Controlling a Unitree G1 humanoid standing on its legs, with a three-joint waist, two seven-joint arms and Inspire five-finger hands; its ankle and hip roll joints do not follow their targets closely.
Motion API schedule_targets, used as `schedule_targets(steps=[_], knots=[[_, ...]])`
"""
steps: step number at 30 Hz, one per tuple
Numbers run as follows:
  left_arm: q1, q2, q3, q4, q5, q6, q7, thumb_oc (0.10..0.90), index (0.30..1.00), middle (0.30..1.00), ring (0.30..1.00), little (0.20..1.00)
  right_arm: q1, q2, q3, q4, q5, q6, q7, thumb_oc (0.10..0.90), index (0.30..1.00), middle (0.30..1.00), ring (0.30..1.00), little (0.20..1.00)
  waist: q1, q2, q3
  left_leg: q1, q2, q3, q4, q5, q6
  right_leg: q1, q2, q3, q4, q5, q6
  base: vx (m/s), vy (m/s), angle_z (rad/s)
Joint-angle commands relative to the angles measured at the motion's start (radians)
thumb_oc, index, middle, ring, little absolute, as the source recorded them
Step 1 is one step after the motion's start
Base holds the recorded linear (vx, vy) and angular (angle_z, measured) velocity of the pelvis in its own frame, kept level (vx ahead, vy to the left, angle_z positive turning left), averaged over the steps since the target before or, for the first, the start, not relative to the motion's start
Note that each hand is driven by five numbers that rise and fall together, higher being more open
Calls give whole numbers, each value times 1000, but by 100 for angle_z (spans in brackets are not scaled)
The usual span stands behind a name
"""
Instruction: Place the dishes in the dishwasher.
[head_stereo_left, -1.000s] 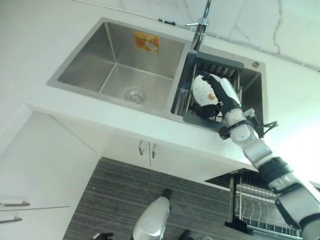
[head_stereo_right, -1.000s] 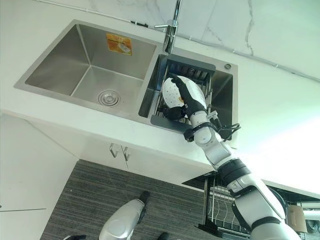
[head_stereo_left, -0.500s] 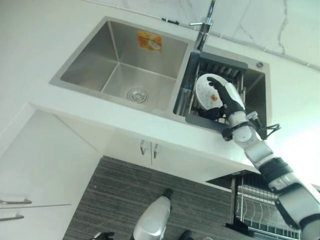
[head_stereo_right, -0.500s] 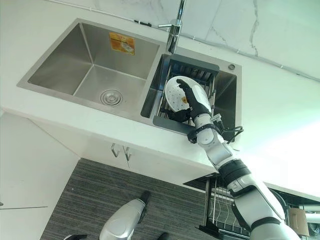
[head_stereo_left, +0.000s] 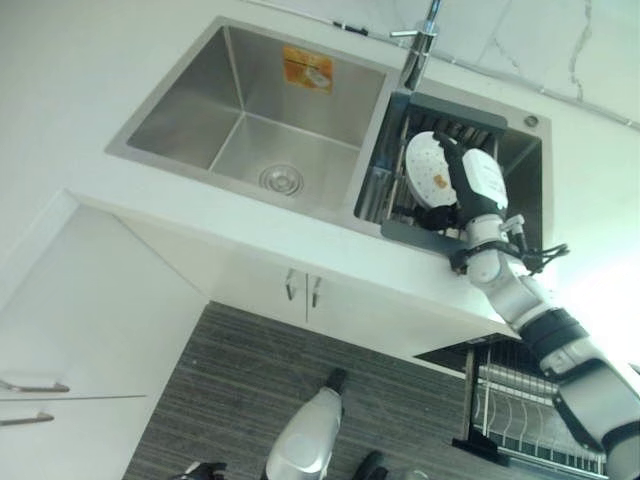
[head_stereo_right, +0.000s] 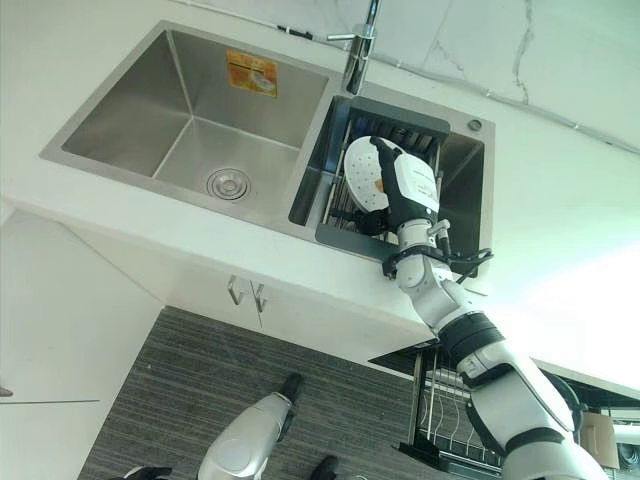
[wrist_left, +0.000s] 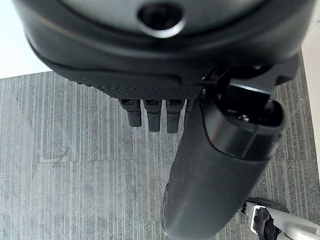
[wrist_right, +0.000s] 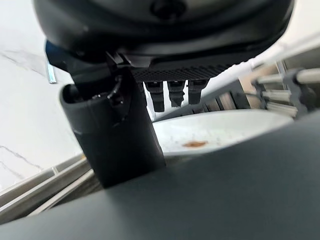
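Observation:
A white plate with a brown stain lies tilted, face up, in the dark dish rack inside the sink's right basin. My right hand is open around its rim. In the right wrist view the thumb lies against the plate while the fingers reach over its far side. Low by the grey floor hangs my left hand, fingers straight and holding nothing. The dishwasher's wire rack is pulled out below the counter at the lower right.
The steel left basin holds only its drain. A faucet rises behind the divider between the basins. White counter surrounds the sink, with white cabinet doors beneath its front edge.
My right hand has turned at the wrist and left the plate lying much as it was in the rack. The whole picture has also shifted a little.

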Motion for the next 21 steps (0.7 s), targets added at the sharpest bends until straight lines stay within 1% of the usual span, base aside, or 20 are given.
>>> schedule_targets(steps=[1,6,10,13,21], knots=[[24,38,-38,14,-31,1,9,800,900,900,900,900,-99,-37,11,38,-71,20,-129,400,300,300,300,300,24,0,-4,40,73,-32,17,-142,-35,-71,-75,13,23,65,41,-24,-24,8],[14,42,-43,14,-41,-8,11,800,900,900,900,900,-115,-45,25,58,-64,47,-163,400,300,300,300,300,26,-1,9,29,73,-34,17,-140,-34,-80,-72,12,23,67,39,-23,-15,7],[8,47,-45,9,-45,-6,12,800,900,900,900,900,-123,-53,33,69,-60,43,-174,400,300,300,300,300,26,-3,14,22,74,-33,17,-139,-33,-88,-70,13,23,68,39,-5,-3,1],[6,46,-48,8,-49,-8,16,800,900,900,900,900,-131,-59,40,67,-57,44,-178,400,300,300,300,300,23,-3,16,20,74,-34,17,-139,-33,-94,-68,16,23,70,37,-17,0,-44],[6,43,-53,6,-51,-14,18,800,900,900,900,900,-130,-61,40,66,-57,14,-212,400,300,300,300,300,22,1,16,20,73,-33,17,-141,-32,-97,-70,14,23,72,38,-16,9,17]])
